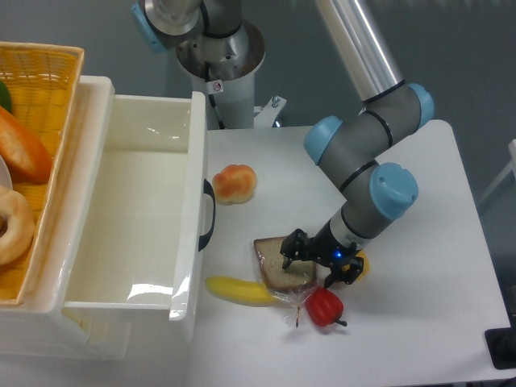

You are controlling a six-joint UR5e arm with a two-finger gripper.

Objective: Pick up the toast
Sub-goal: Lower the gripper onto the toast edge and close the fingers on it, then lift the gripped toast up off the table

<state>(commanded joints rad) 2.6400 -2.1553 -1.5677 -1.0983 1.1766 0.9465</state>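
The toast [278, 270] is a square slice with a brown crust and a pale face in clear crinkly wrap. It lies flat on the white table near the front middle. My gripper [315, 264] is low over the toast's right part, pointing down. Its jaws stand apart: one black fingertip [289, 253] is over the toast's face, and the other is past the toast's right edge. The gripper hides the toast's right edge. The toast rests on the table.
A yellow banana [239, 291] touches the toast's front-left corner. A red pepper [324, 306] lies just in front of the gripper. A small yellow-orange item [360, 264] is partly hidden behind it. A round bun [235, 183] sits farther back. A white bin [129, 218] and a wicker basket [44, 89] stand at the left.
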